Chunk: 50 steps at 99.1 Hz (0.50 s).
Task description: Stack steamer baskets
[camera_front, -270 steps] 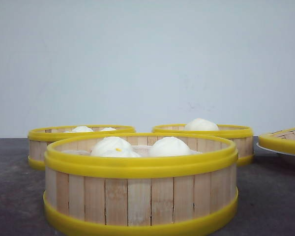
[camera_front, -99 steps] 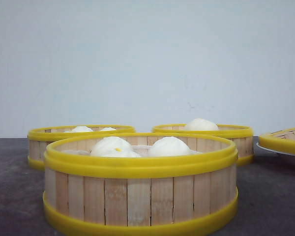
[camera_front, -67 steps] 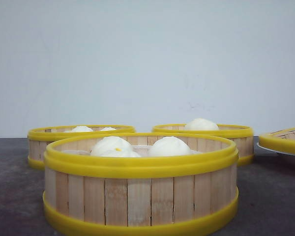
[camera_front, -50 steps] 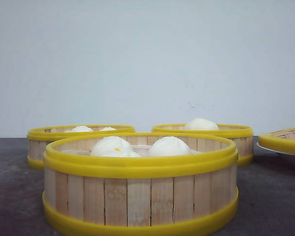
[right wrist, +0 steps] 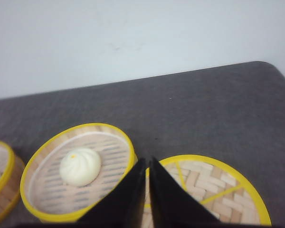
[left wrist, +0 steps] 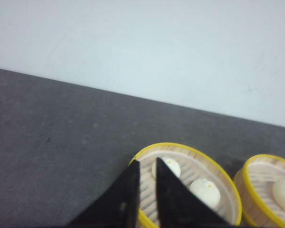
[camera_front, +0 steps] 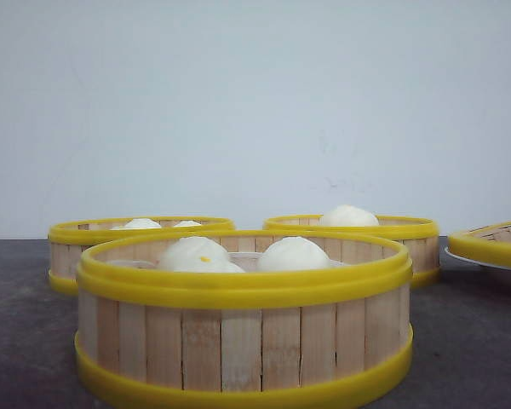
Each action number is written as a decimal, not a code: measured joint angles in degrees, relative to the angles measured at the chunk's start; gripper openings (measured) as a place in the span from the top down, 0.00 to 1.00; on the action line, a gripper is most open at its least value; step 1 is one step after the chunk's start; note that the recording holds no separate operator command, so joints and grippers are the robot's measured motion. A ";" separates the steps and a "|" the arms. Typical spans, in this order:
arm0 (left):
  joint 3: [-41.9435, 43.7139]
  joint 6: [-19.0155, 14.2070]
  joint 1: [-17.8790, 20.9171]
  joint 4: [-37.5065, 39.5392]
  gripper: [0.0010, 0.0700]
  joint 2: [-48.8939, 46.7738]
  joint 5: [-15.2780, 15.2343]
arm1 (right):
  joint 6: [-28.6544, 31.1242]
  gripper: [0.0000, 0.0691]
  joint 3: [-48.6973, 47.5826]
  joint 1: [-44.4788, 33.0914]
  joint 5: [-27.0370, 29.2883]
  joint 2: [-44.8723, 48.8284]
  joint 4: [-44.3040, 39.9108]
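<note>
Three steamer baskets with pale slat walls and yellow rims stand apart on the dark table, each holding white buns. One is near and central (camera_front: pixel 243 341), one back left (camera_front: pixel 72 247), one back right (camera_front: pixel 413 243). Neither gripper shows in the front view. In the left wrist view my left gripper (left wrist: pixel 146 161) hangs above a two-bun basket (left wrist: pixel 218 166). Its fingers stand a narrow gap apart with nothing between them. My right gripper (right wrist: pixel 147 160) is shut and empty. It hangs between a one-bun basket (right wrist: pixel 47 156) and the woven lid (right wrist: pixel 218 190).
The flat yellow-rimmed woven lid (camera_front: pixel 492 243) lies on a white plate (camera_front: pixel 460 260) at the right edge of the front view. A pale wall stands behind the table. The table's rounded far right corner (right wrist: pixel 268 66) shows in the right wrist view.
</note>
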 joint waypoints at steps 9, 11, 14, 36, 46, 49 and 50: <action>0.57 1.01 0.00 -0.37 0.59 2.69 0.09 | -1.31 0.70 0.09 0.90 -0.11 0.70 -0.42; 0.66 1.16 0.00 -0.33 0.53 3.32 0.09 | -1.40 0.61 0.09 1.07 -0.15 0.81 -0.42; 0.83 1.33 -0.02 -0.35 0.46 4.42 0.11 | -1.46 0.51 0.09 1.29 -0.26 0.94 -0.26; 2.19 1.90 -0.02 3.06 0.35 13.49 0.22 | -1.66 0.31 0.15 2.23 -3.26 3.26 4.24; 4.81 1.90 -0.02 3.41 0.35 20.02 0.24 | -1.36 0.30 0.26 2.45 -5.22 5.55 4.59; 5.86 1.90 -0.02 3.19 0.35 22.16 0.24 | -1.29 0.30 0.26 2.64 -5.86 6.32 4.59; 6.27 1.90 -0.02 3.06 0.35 22.93 0.24 | -1.25 0.30 0.26 2.69 -5.95 6.56 4.57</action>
